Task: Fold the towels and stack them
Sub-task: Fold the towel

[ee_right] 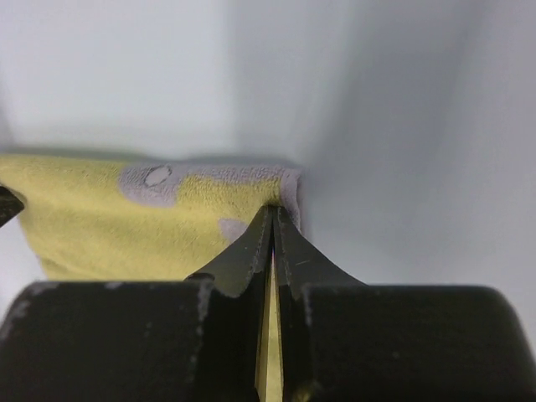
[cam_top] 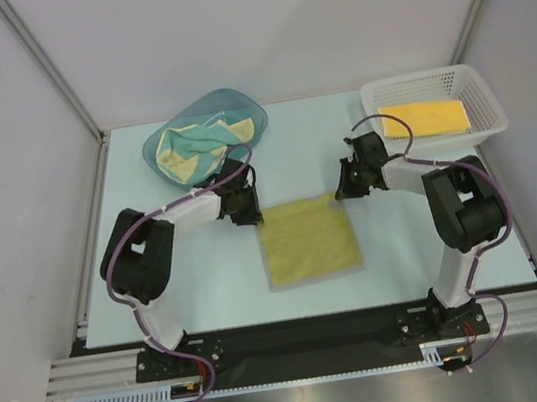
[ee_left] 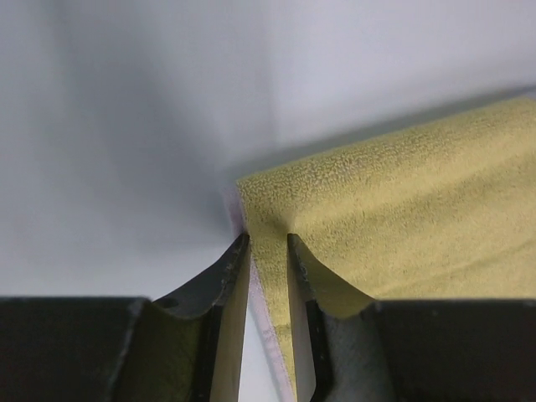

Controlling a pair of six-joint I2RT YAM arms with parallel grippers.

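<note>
An olive-yellow towel point(cam_top: 310, 238) lies flat in the middle of the table. My left gripper point(cam_top: 246, 209) is at its far left corner; in the left wrist view the gripper point(ee_left: 268, 239) stands narrowly open with the towel's corner point(ee_left: 394, 193) between the jaws. My right gripper point(cam_top: 346, 189) is at the far right corner; in the right wrist view the gripper point(ee_right: 274, 209) is shut on the towel's lilac-edged corner point(ee_right: 126, 218). A cream-with-teal towel point(cam_top: 190, 147) lies crumpled in the teal tub. A bright yellow towel point(cam_top: 425, 118) lies folded in the white mesh basket.
The teal plastic tub point(cam_top: 233, 100) stands at the back left, just behind my left gripper. The white mesh basket point(cam_top: 480, 93) stands at the back right. Grey walls and metal posts close in the table on three sides.
</note>
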